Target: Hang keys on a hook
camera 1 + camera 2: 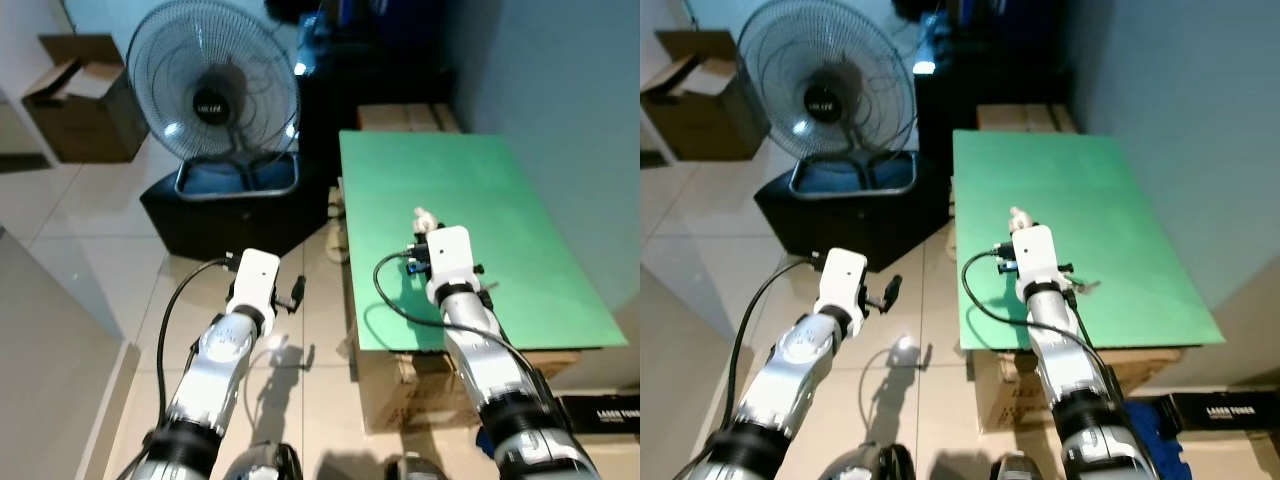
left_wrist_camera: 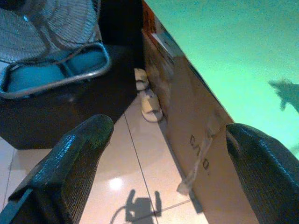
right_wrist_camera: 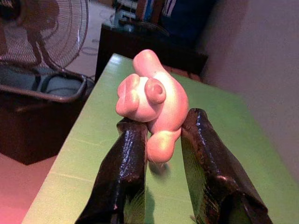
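Note:
My right gripper (image 3: 163, 120) is shut on a small pale pink rubbery figure (image 3: 149, 93), apparently the key fob, and holds it well above a green tabletop (image 1: 480, 180). From the head the figure (image 1: 424, 216) shows as a pale blob at the tip of the right arm. No key blades can be made out under it. My left gripper (image 1: 298, 292) hangs over the tiled floor left of the table, its fingers (image 2: 79, 158) wide open and holding nothing.
The green top rests on cardboard boxes (image 1: 400, 385). A large standing fan (image 1: 212, 85) sits on a black box (image 1: 220, 215) ahead on the left. Slippers (image 2: 149, 100) lie by the table's base. An open carton (image 1: 85, 95) stands far left; a blue-grey wall (image 1: 570, 100) borders the right.

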### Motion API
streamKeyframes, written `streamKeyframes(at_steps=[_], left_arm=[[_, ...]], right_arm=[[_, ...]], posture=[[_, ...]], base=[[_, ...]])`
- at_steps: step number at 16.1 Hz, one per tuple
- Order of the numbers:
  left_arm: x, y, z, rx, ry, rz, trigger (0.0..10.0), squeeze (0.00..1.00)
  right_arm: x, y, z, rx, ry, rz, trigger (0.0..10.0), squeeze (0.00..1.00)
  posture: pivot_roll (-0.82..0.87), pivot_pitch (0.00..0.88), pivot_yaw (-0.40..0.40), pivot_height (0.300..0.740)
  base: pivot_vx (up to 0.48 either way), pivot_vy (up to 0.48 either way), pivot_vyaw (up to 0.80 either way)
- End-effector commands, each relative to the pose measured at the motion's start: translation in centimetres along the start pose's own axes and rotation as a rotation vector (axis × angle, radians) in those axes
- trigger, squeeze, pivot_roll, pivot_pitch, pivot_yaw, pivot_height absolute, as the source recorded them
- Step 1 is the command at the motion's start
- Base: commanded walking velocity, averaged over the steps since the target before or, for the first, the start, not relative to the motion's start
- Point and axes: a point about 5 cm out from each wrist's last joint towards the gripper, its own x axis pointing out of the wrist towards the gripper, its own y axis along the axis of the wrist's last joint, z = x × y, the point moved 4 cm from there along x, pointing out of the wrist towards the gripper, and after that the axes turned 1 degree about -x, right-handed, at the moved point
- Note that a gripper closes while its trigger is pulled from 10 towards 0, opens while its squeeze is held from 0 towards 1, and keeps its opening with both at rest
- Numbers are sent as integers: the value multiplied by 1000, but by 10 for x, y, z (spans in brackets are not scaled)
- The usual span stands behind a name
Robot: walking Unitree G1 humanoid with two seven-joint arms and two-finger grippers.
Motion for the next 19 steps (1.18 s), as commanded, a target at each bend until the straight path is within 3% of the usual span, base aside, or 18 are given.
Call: streamKeyframes(at_steps=[1,2,3,4,6,9,19], left_arm=[[2,2,-7,-31,29,20,10000,0],[3,8,-23,-94,83,66,10000,0],[4,9,-26,-104,93,75,10000,0],[-2,9,-52,-171,174,116,10000,0],[-6,4,-66,-201,214,110,10000,0],[-6,-3,-73,-182,221,99,10000,0],[-2,-13,-62,-135,199,61,10000,0]], right_arm=[[-6,0,0,8,14,-6,0,0],[-16,-1,1,29,5,-2,0,0],[-18,-1,1,33,1,-5,0,0],[-31,-11,2,25,-29,-13,0,0],[-36,-20,4,8,-44,-14,0,0],[-42,-27,8,3,-39,-39,0,0],[-35,-24,-2,-15,-21,-48,0,0]], posture=[[-215,0,47,723],[-228,0,57,723],[-228,0,57,723],[-233,0,61,723],[-238,0,55,723],[-233,0,40,723],[-215,0,56,723]], base=[[0,0,0],[0,0,0],[0,0,0],[0,0,0],[0,0,0],[0,0,0],[0,0,0]])
